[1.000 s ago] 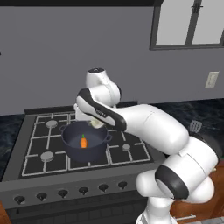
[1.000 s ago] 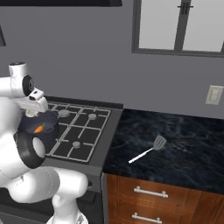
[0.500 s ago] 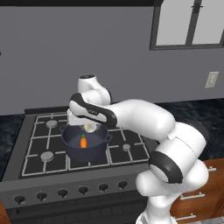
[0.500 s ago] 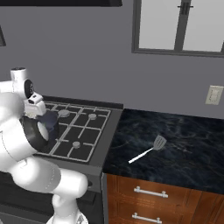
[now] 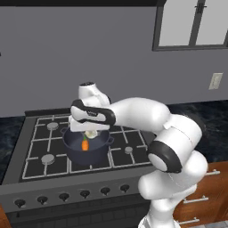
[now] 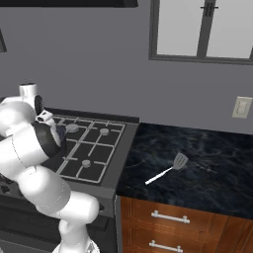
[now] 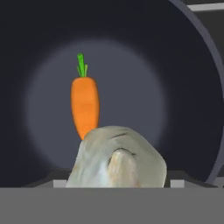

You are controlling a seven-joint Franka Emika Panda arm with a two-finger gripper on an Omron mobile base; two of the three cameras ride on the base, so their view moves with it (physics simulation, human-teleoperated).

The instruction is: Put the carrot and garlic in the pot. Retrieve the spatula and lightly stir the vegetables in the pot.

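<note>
The dark blue-grey pot [image 5: 87, 151] stands on the stove's centre burner. The orange carrot [image 5: 84, 144] lies on its floor, and in the hand view the carrot [image 7: 85, 105] rests flat on the pot's floor, clear of the wall. My gripper [image 5: 91, 132] hangs just above the pot's mouth, shut on the off-white garlic [image 5: 91, 133]. From the hand camera the garlic [image 7: 116, 159] sits between my fingers directly over the pot. The spatula [image 6: 168, 169] lies on the dark counter right of the stove.
The black gas stove [image 5: 129, 149] has bare burners around the pot. A dark marble counter [image 6: 207, 163] stretches to the right over wooden drawers [image 6: 173, 217]. My own arm reaches across the stove's right half. A grey wall with a window rises behind.
The arm has swung round, with its elbow further over the stove. The hand has sunk a little toward the pot's mouth with the garlic still gripped.
</note>
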